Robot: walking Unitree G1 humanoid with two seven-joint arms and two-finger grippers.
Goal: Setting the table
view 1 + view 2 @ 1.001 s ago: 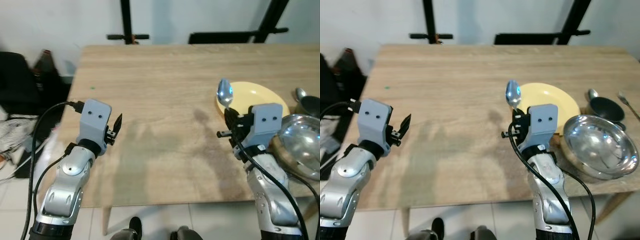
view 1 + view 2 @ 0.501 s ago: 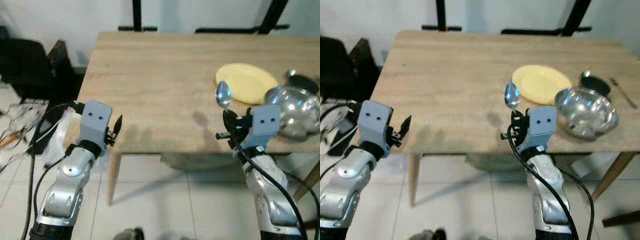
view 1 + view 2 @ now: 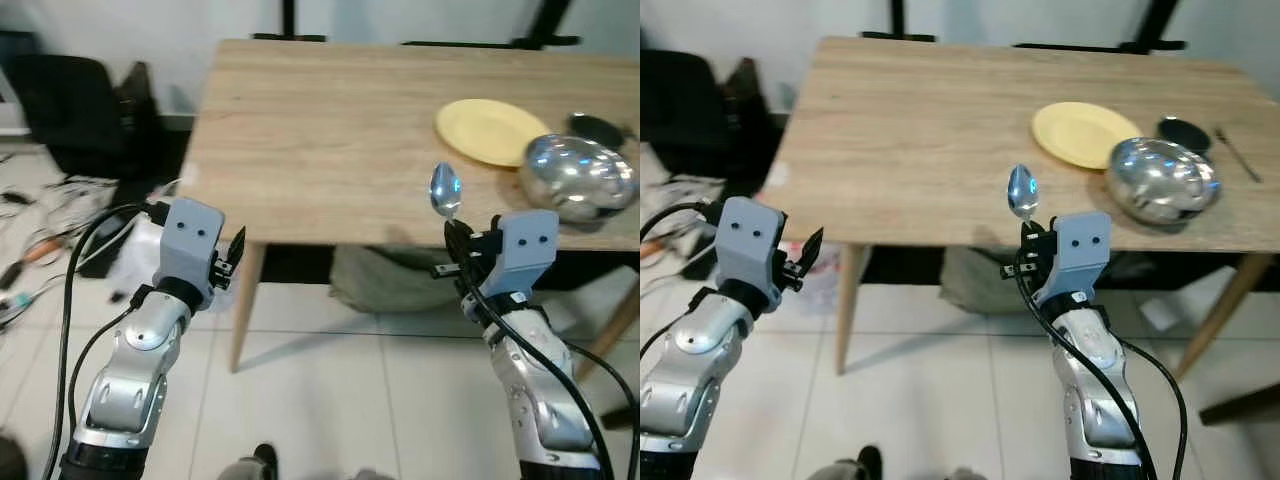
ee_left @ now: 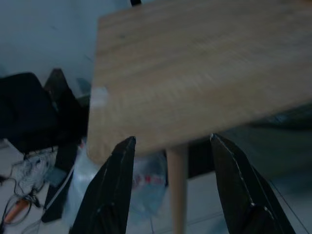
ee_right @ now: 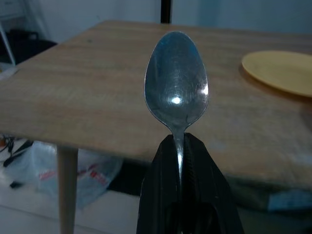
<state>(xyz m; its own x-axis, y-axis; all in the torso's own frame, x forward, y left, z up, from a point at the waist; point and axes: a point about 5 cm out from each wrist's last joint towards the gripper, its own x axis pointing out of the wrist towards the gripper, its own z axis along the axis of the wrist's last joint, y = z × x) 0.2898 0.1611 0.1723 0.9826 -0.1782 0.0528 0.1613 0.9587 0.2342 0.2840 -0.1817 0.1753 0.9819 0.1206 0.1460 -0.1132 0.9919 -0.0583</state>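
Observation:
My right gripper [image 3: 453, 232] is shut on the handle of a silver spoon [image 3: 445, 190], whose bowl [image 5: 176, 90] stands upright above the fingertips. It is held off the near edge of the wooden table [image 3: 350, 130], over the floor. My left gripper [image 3: 237, 248] is open and holds nothing, short of the table's near left corner; its two black fingers [image 4: 113, 185] frame a table leg [image 4: 176, 187]. On the table's right side lie a yellow plate [image 3: 492, 130] and a shiny steel bowl [image 3: 582, 176].
A small dark bowl [image 3: 1184, 132] and a fork [image 3: 1236, 152] lie at the table's far right. A pale sack [image 3: 385, 280] sits under the table. A black chair, a clear plastic bag and cables [image 3: 40, 235] clutter the floor to the left. Black stand legs [image 3: 1100, 45] rise behind the table.
The whole view has drawn back from the table: it now lies farther ahead, with white tile floor below both grippers. The spoon stays held upright in my right gripper.

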